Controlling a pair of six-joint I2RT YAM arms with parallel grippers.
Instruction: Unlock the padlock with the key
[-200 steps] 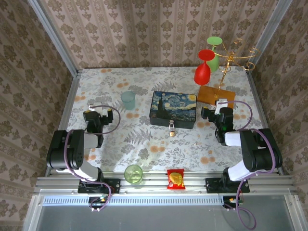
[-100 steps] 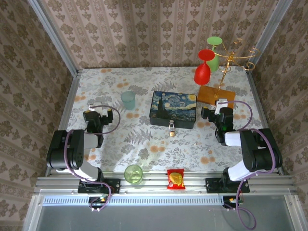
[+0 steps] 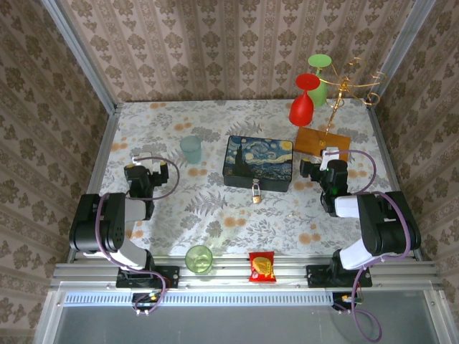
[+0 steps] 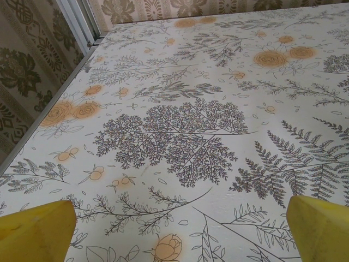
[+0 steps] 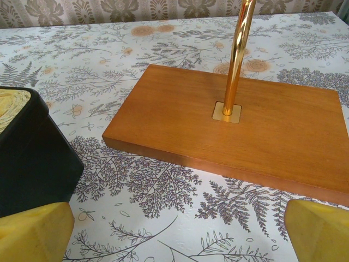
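Two grippers, both wide open. The left gripper (image 4: 175,232) has its yellow fingertips (image 4: 34,230) spread to the frame corners over bare table (image 4: 180,82), with nothing between them. The right gripper (image 5: 175,232) is spread just as far and holds nothing. It faces the wooden base (image 5: 240,128) of the glass stand, with a corner of the Starry Night box (image 3: 259,162) on its left.

The padlock (image 3: 255,191) sits mid-table, touching or just beside the near face of the box. It's between the two arms, somewhat closer to the right one. Can't tell whether it hangs from a hasp on the box or lies loose on the cloth.

Orientation: long axis runs near-far, shackle end toward the box, brass body toward the near edge. The keyway probably faces near, but that's a judgement; it's too small to see.

Handling, my read: tiny, light, rigid metal with smooth sides, so it will skid or swivel if nudged. Pinch the brass body across its flat faces, not the thin shackle, and brace it against key torque. The key is too small to make out from above.
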